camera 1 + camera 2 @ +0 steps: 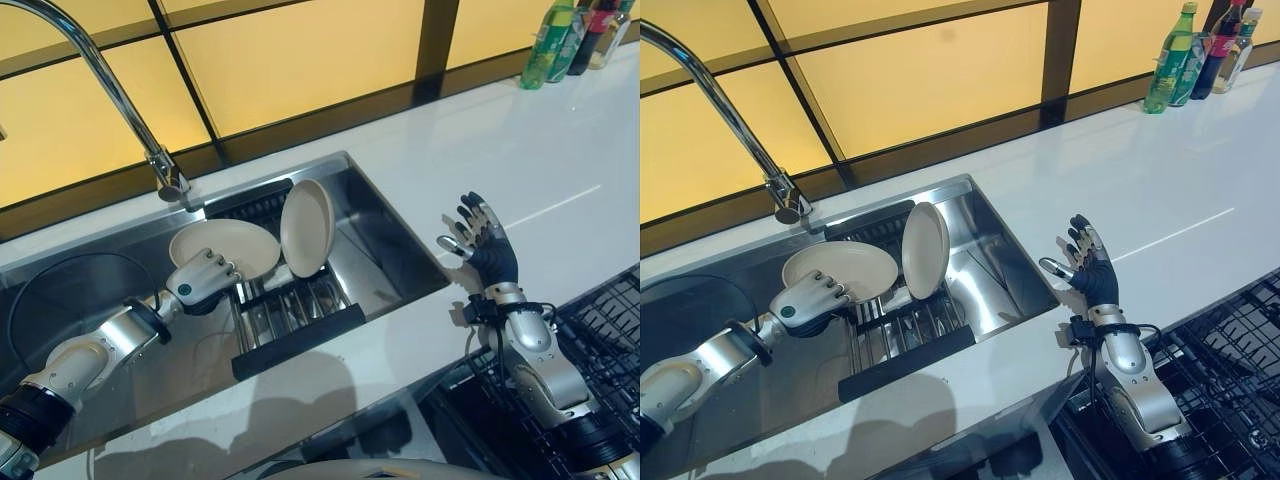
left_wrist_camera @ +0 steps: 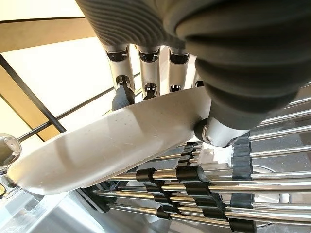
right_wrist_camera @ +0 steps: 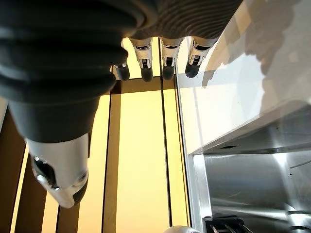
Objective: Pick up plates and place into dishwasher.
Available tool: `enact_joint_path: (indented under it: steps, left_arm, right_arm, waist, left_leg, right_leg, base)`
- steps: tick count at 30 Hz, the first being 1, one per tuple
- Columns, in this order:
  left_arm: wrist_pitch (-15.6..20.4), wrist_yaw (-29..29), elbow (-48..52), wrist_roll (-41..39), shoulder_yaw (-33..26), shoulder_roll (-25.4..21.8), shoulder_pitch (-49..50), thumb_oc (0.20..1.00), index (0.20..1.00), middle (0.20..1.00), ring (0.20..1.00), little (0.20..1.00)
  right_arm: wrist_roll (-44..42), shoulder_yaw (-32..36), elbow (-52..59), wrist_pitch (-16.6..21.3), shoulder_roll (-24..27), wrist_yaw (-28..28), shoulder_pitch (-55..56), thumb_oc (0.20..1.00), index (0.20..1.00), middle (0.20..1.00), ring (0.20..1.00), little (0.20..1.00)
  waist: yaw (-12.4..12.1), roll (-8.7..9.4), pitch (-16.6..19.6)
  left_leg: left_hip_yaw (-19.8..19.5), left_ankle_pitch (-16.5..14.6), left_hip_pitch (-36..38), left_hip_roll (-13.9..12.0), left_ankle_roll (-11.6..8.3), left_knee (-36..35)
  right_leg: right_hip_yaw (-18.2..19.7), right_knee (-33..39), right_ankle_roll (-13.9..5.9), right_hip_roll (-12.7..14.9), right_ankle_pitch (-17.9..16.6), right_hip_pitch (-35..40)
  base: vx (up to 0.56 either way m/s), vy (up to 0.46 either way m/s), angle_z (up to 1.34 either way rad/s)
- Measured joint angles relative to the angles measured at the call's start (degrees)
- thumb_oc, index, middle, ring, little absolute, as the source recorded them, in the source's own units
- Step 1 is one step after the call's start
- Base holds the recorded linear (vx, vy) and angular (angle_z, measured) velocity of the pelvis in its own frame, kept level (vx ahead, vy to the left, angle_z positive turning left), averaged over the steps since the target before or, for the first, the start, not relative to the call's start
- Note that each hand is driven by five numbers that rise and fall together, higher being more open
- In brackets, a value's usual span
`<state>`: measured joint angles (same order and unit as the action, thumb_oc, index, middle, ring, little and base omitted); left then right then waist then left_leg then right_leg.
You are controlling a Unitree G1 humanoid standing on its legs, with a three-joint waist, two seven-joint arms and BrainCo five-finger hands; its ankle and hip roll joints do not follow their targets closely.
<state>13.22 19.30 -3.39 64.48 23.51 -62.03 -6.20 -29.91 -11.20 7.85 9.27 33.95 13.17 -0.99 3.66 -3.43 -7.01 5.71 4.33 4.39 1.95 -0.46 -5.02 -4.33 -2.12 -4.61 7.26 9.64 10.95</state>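
Nearest to me, at the lower right, the black wire dishwasher rack (image 1: 610,330) sits below the edge of the white counter (image 1: 560,170), and the right arm rises in front of it. The right hand (image 1: 484,245) is held up above the counter just right of the sink, its fingers (image 3: 167,63) straight and spread, grasping nothing. From the lower left the left arm reaches into the steel sink (image 1: 380,250), where a metal drying rack (image 1: 290,320) with a dark front bar lies across the basin. The left hand (image 1: 200,280) is at the near edge of a cream plate (image 1: 225,245) that lies tilted over the left end of that rack; from the wrist, the fingers (image 2: 124,94) curl over the plate's rim while the thumb presses from below, so the hand is grasping the plate. Just right of it a second cream plate (image 1: 307,227) stands on edge in the rack, leaning slightly, close beside the first. Behind the sink a curved chrome faucet (image 1: 120,100) rises from the back left. Farther off, yellow wall panels (image 1: 300,60) with dark frames run along the back of the counter, and a few bottles (image 1: 570,35) stand together at the far right corner.
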Motion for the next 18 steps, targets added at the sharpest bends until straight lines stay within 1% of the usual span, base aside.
enact_joint_path:
  steps: [6, 10, 15, 18]
  left_arm:
    - [-0.23, 1.32, -0.13, -0.09, -0.12, 0.0, 0.09, 0.2, 0.2, 0.2, 0.2, 0.2]
    - [-1.35, 3.8, -0.22, -0.61, -0.71, 0.04, 0.67, 0.2, 0.2, 0.2, 0.2, 0.2]
    - [-1.62, 10.47, -0.19, -2.84, -7.01, 0.43, 4.04, 0.2, 0.2, 0.2, 0.2, 0.2]
    - [-1.61, 14.63, 0.18, -3.54, -11.59, 0.92, 4.11, 0.2, 0.2, 0.2, 0.2, 0.2]
  right_arm:
    - [-0.01, 0.0, 0.01, 0.0, 0.0, 0.59, 0.05, 1.0, 1.0, 1.0, 1.0, 1.0]
    - [-0.01, -0.01, 0.02, 0.0, 0.0, 1.08, 0.12, 1.0, 1.0, 1.0, 1.0, 1.0]
    - [-0.01, 0.08, 0.09, -0.01, -0.01, 1.08, 0.59, 1.0, 1.0, 1.0, 1.0, 1.0]
    - [-0.01, 0.56, 0.15, -0.04, -0.05, 1.0, 1.4, 1.0, 1.0, 1.0, 1.0, 1.0]
  waist:
    - [-0.08, 0.03, 0.02]
    - [-0.11, 0.08, 0.05]
    - [-0.39, 0.4, 0.12]
    - [-1.55, 0.69, 0.27]
  left_leg:
    - [-0.09, 0.0, 0.01, 0.0, 0.0, 0.0]
    - [-0.17, 0.0, 0.02, 0.0, 0.0, 0.0]
    - [-0.69, 0.0, 0.03, 0.07, -0.01, 0.0]
    - [-1.0, 0.01, -0.01, 0.07, -0.02, 0.0]
  right_leg:
    - [-0.06, 0.04, 0.0, 0.0, 0.0, 0.07]
    - [-0.11, 0.09, 0.0, -0.04, 0.0, 0.14]
    - [-0.88, 0.41, 0.01, -0.03, -0.01, 0.68]
    - [-1.01, 0.6, 0.01, -0.05, -0.01, 0.78]
  base:
    - [0.0, 0.0, 0.0]
    - [0.0, 0.0, 0.0]
    - [-0.01, -0.003, 0.05]
    - [-0.03, -0.006, 0.06]
